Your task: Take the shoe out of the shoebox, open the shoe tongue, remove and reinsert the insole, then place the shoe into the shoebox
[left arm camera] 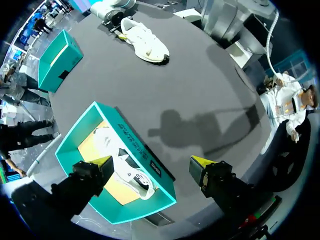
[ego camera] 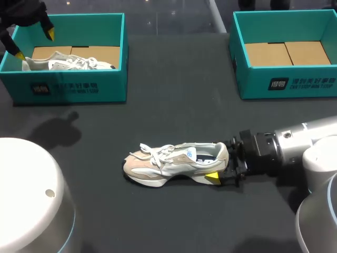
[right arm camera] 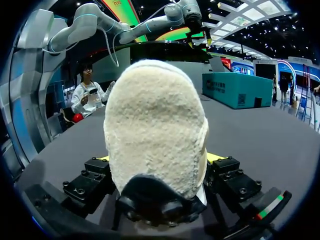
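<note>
A beige and white shoe (ego camera: pixel 174 161) stands upright on the dark table, toe to the left. My right gripper (ego camera: pixel 221 166) comes in from the right and is shut on its heel, one yellow fingertip (ego camera: pixel 213 177) showing on the near side. In the right wrist view the fuzzy heel (right arm camera: pixel 155 130) fills the gap between the fingers of the right gripper (right arm camera: pixel 159 165). My left gripper (ego camera: pixel 35 44) hangs open above the left teal shoebox (ego camera: pixel 68 87), which holds a second white shoe (ego camera: pixel 68 64). From the left wrist, this shoe (left arm camera: pixel 127 170) lies under the open left gripper (left arm camera: pixel 152 162).
A second teal shoebox (ego camera: pixel 289 84) with only cardboard in its bottom stands at the back right. Bare table lies between the two boxes and around the shoe. The left wrist view shows the table shoe (left arm camera: pixel 145 42) far ahead.
</note>
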`<state>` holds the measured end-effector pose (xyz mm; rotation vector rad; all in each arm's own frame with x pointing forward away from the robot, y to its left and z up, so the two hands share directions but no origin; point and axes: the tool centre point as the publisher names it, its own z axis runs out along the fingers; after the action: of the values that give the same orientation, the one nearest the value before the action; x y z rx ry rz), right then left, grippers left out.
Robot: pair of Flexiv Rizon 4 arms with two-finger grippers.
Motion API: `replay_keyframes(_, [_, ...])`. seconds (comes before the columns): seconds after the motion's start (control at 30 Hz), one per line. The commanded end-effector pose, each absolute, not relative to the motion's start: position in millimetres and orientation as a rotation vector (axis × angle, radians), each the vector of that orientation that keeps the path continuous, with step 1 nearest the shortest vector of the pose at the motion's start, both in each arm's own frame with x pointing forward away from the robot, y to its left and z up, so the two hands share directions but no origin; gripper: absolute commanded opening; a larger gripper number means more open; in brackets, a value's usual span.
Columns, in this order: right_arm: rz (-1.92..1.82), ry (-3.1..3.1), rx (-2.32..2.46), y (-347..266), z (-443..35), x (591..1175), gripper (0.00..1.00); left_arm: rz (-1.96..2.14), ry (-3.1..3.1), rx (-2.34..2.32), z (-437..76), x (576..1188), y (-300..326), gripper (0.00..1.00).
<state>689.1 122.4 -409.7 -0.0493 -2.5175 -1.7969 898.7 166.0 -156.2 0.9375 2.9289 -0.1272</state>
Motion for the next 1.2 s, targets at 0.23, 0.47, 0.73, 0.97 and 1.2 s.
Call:
replay_keyframes(0.23, [-1.79,-2.523,-0.052,123.3,-410.4,688.6,0.0,-0.132,2.913,0.924,-158.4,891.8,170.2,1.0])
replay_keyframes(0.47, [-1.79,-2.523,-0.052,123.3,-410.4,688.6,0.0,-0.104,2.892,0.882,-157.6,878.5,159.0,1.0])
replay_keyframes(0.73, [-1.79,-2.523,-0.052,123.3,-410.4,688.6,0.0,0.113,2.997,0.432,-157.6,834.0,105.6,1.0])
replay_keyframes(0.97, [-1.79,-2.523,-0.052,123.3,-410.4,688.6,0.0,0.0,3.028,0.055,-155.4,812.5,80.5,1.0])
replay_keyframes(1.2, [-1.79,-2.523,-0.052,123.3,-410.4,688.6,0.0,-0.005,3.045,-0.194,-174.6,802.2,40.4,1.0])
